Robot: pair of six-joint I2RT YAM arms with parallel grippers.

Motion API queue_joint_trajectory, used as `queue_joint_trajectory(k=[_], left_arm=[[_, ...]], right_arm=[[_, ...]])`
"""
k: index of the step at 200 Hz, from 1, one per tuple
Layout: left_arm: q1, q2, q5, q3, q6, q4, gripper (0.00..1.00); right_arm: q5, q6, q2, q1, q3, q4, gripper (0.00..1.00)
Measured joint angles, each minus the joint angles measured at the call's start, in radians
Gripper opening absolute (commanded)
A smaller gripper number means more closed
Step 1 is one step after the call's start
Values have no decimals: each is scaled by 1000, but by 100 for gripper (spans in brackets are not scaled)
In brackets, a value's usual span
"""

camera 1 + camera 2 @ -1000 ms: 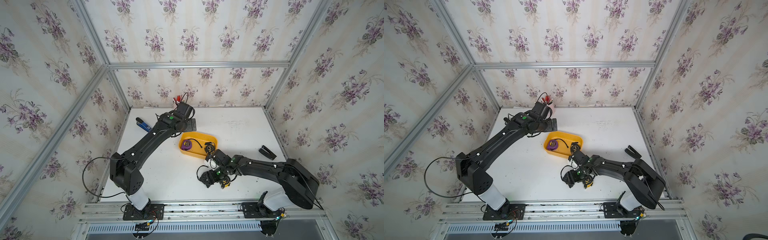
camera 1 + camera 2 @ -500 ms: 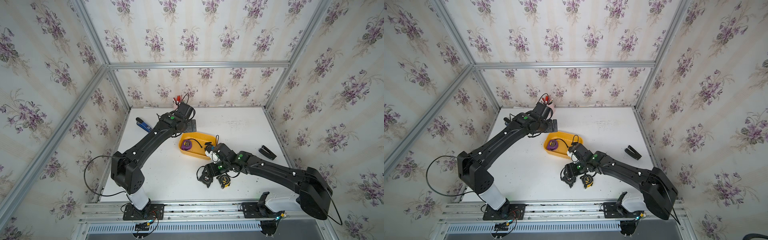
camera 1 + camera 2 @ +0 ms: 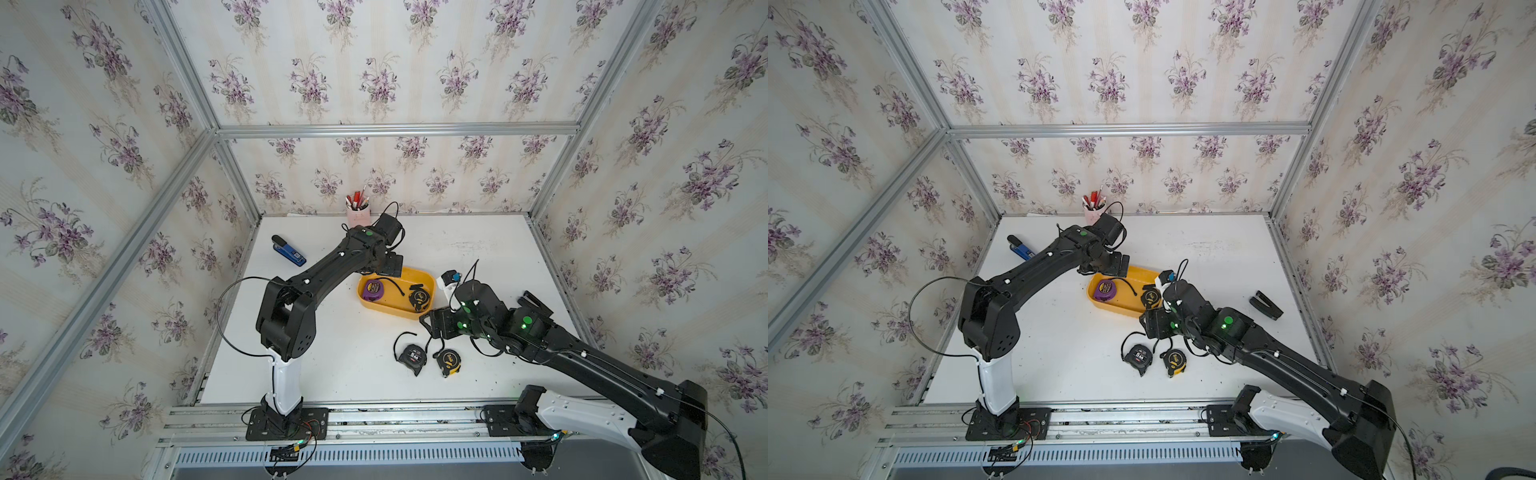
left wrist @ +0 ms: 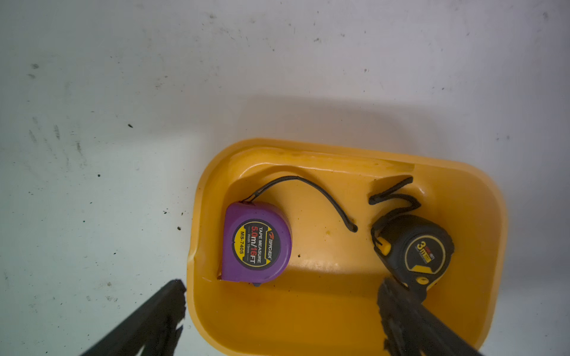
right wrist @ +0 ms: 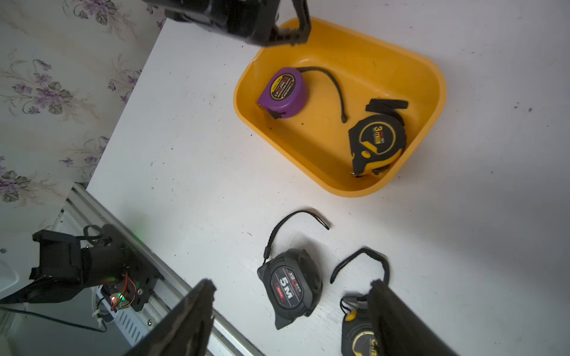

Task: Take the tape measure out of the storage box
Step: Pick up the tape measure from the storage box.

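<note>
The yellow storage box (image 3: 428, 282) sits mid-table and holds a purple tape measure (image 3: 372, 289) and a black-and-yellow one (image 3: 419, 299). Both are sharp in the left wrist view, purple tape measure (image 4: 256, 243) and black-and-yellow tape measure (image 4: 416, 249). My left gripper (image 4: 281, 283) hangs open over the box's far-left end, one finger outside the rim. In front of the box, a black 5M tape measure (image 5: 290, 286) and another black-and-yellow one (image 5: 357, 336) lie on the table. My right gripper (image 3: 434, 326) hovers open above them, holding nothing.
A pink pen cup (image 3: 358, 214) stands at the back wall. A blue stapler (image 3: 289, 251) lies at the back left. A black clip-like object (image 3: 1266, 305) lies at the right. The table's front edge and rail (image 5: 160, 262) run in front of the two loose tape measures.
My right gripper has let go of the black 5M tape measure on the table, opened wider and risen back toward the box. The left arm has lowered.
</note>
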Motion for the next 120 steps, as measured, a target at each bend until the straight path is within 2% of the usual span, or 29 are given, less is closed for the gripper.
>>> queue_joint_trajectory(k=[47, 120], left_arm=[[-16, 52, 45, 18, 61, -2, 100], [-31, 166, 70, 82, 156, -48, 100]], right_arm=[[58, 42, -10, -15, -40, 9, 81], [70, 64, -11, -48, -77, 31, 81]])
